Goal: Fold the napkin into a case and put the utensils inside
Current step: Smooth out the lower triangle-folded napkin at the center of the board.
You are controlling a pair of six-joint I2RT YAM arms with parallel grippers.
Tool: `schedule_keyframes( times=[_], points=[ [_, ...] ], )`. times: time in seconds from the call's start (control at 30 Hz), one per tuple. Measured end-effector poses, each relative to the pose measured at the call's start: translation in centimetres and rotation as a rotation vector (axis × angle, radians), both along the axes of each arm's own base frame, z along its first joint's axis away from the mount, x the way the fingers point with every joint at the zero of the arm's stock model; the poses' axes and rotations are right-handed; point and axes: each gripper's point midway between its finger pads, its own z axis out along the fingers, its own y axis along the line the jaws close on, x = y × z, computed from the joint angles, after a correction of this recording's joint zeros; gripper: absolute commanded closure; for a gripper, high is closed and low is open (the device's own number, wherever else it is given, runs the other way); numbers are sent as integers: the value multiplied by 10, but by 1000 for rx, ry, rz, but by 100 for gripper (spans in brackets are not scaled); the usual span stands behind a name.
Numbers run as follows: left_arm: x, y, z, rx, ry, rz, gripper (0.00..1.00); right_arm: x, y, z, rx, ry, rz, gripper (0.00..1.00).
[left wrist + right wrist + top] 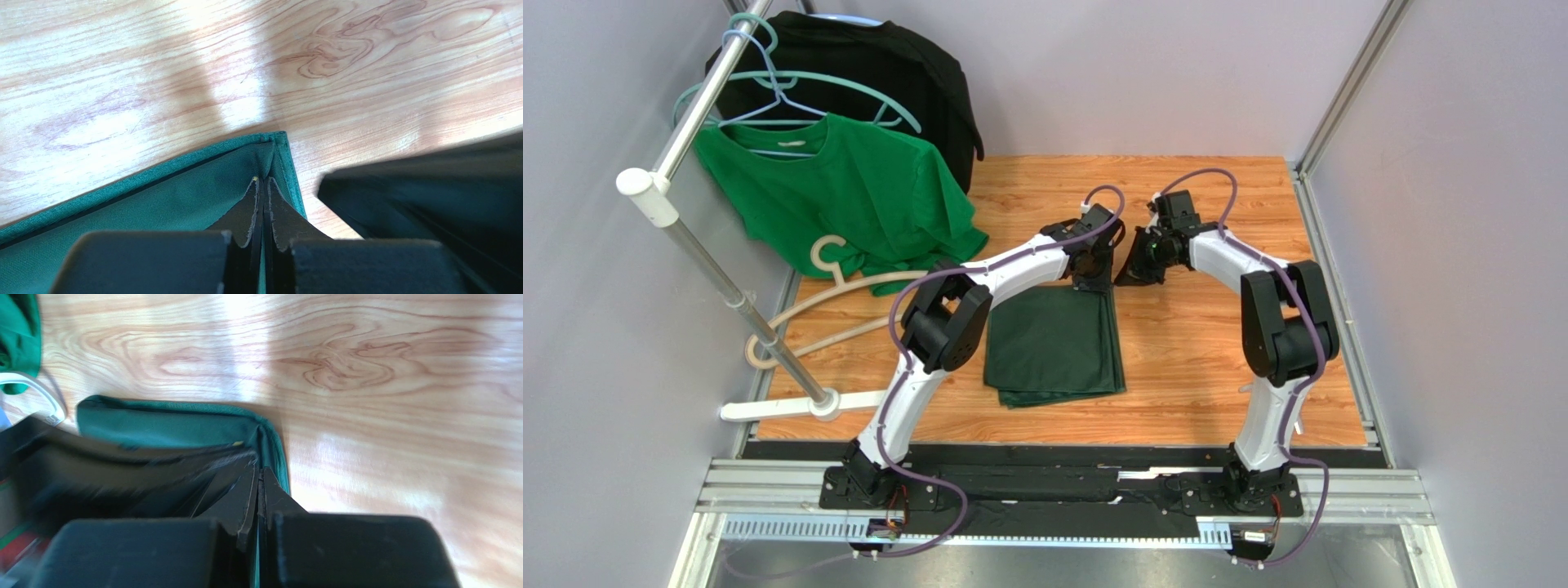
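The dark green napkin (1057, 343) lies folded in layers on the wooden table, between the two arms. My left gripper (1095, 272) is at its far right corner, and my right gripper (1135, 263) is right beside it. In the left wrist view the left gripper (264, 180) is shut, with a sliver of the napkin (184, 202) between the pads. In the right wrist view the right gripper (259, 471) is shut just above the napkin's edge (178, 424). Only the ends of utensils are in view, under my right arm.
A bright green T-shirt (848, 190) and a black garment (879, 74) hang on a rack (707, 263) at the back left. A cream hanger (830, 300) lies on the table near them. Grey walls close in the left and right sides.
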Motion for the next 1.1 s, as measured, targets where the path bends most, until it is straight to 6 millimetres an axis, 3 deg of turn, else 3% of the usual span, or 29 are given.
schedule_keyframes(
  times=[0.2, 0.3, 0.33, 0.37, 0.53, 0.7, 0.87, 0.97, 1.1],
  points=[
    [5, -5, 5, -22, -11, -3, 95, -3, -5, 19, -8, -43, -4, 100],
    [6, -11, 8, -49, -13, -12, 72, -18, -9, 4, -18, -2, -3, 100],
    [6, -13, 9, -54, -12, -19, 50, -21, -10, 2, -20, 7, -4, 100],
    [5, -14, 9, -61, -8, -23, 44, -26, -11, -4, -24, 24, -3, 100],
    [-3, -12, 9, -71, 8, -39, 38, -57, -19, -17, -42, 78, -4, 100],
    [-43, 17, 25, -60, 49, -65, 44, -100, -27, -8, -29, 80, 5, 100],
    [-90, 19, 58, -123, 56, -140, 45, -148, -29, -11, 5, 100, 37, 94],
    [-128, 13, 55, -127, 74, -196, 46, -174, -25, -16, 54, 128, 58, 87],
    [-171, 8, 34, -86, 132, -252, 42, -197, -20, -24, 111, 166, 77, 81]
  ],
)
